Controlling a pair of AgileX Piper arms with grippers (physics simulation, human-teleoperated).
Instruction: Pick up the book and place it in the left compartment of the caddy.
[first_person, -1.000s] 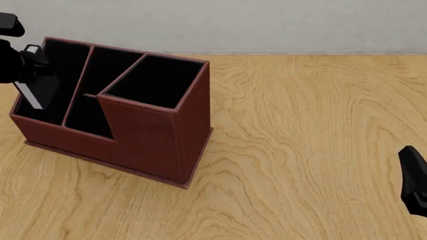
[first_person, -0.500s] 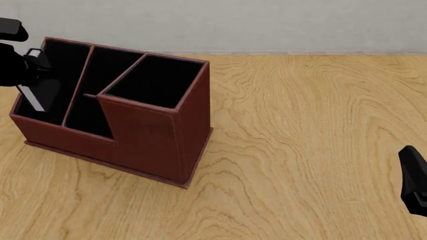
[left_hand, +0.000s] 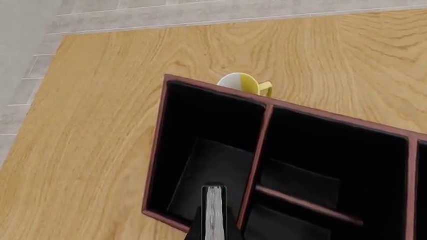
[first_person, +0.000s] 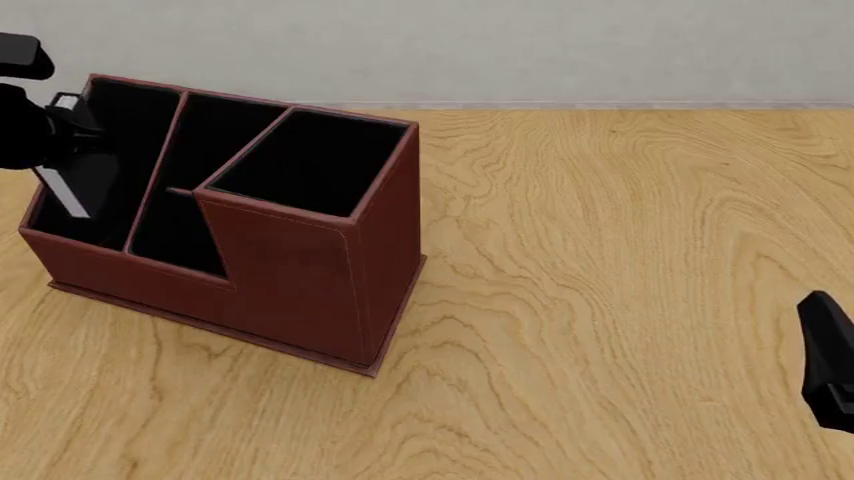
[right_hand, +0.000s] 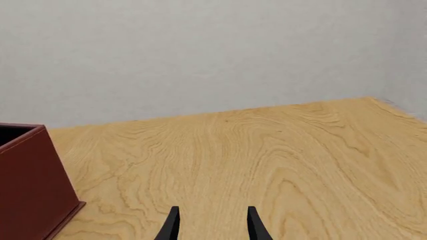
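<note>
We hold the book (first_person: 62, 192) upright in our left gripper (first_person: 54, 150), page edge up, its lower end already inside the left compartment (first_person: 94, 160) of the caddy (first_person: 294, 290). Our right gripper (right_hand: 211, 227), narrowly parted and empty, waits far right over the counter (first_person: 627, 280).

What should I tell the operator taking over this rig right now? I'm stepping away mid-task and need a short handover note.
Left gripper: shut on the book, holding it upright, white page edge showing, over the left compartment of the caddy.
Right gripper: open, holding nothing, low over the table far to the caddy's right.
Also there: a yellow mug behind the caddy, seen only in the left wrist view.
Done: book picked up and brought to the slot.
Left: lower it into the left compartment, release, withdraw. Whether it already touches the slot floor cannot be told.
</note>
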